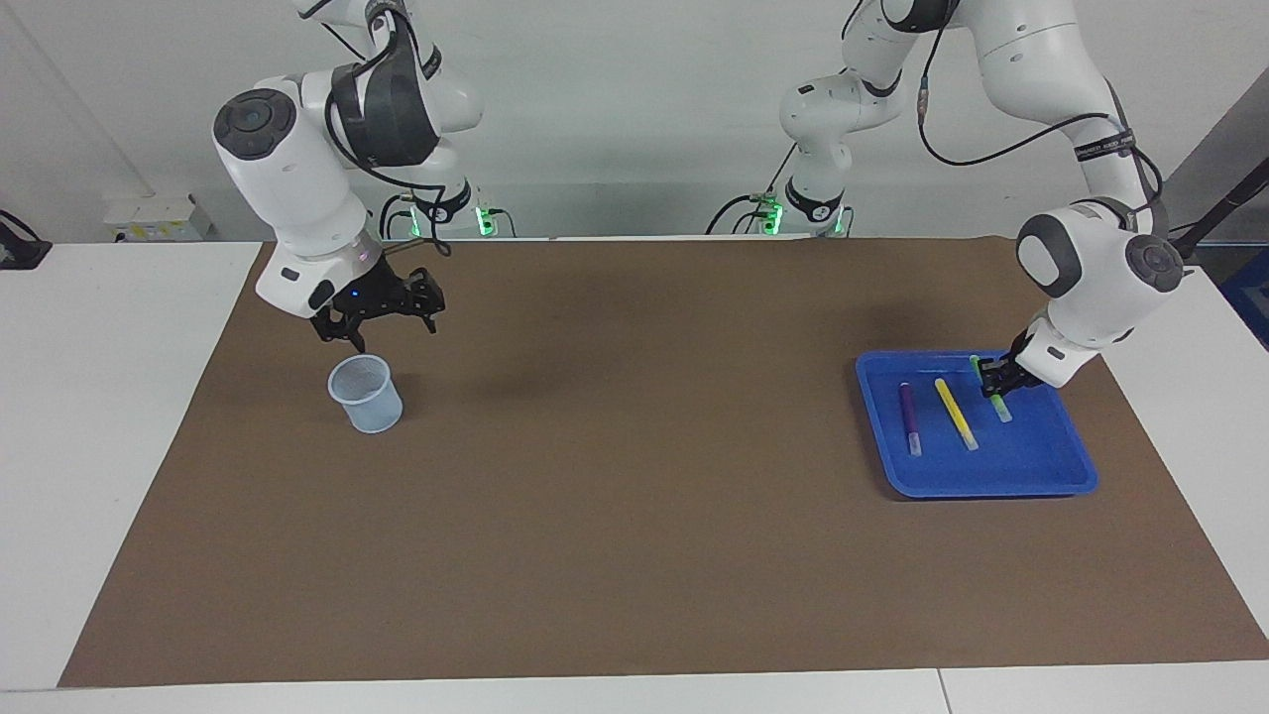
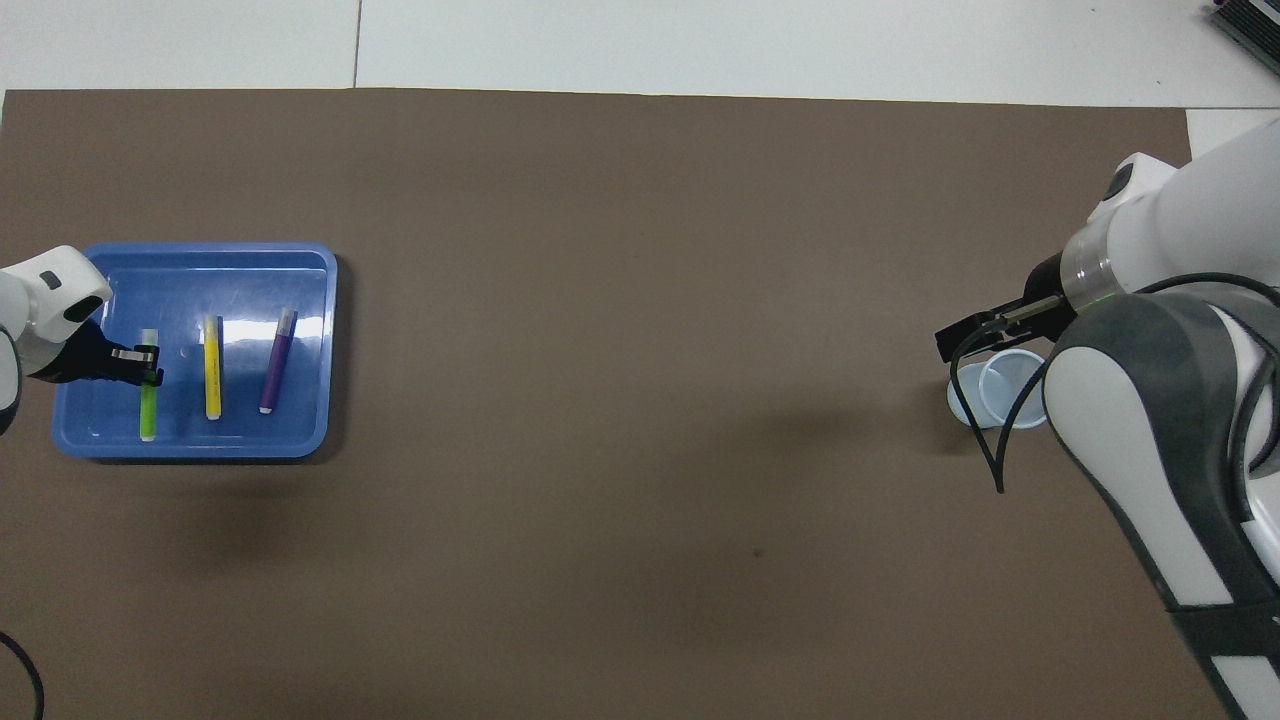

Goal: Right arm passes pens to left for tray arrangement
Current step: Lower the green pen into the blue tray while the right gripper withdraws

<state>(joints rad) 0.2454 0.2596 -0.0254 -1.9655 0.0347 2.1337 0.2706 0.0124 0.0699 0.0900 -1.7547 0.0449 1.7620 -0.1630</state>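
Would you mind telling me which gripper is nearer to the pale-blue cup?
Right. The right gripper hangs open just above the cup; the left gripper is at the table's other end, shut on the green pen in the tray.

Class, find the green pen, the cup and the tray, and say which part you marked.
green pen (image 2: pixel 147 412), overhead view, lower barrel.
cup (image 1: pixel 365 394), facing view, its wall.
tray (image 1: pixel 991 486), facing view, rim farthest from the robots.
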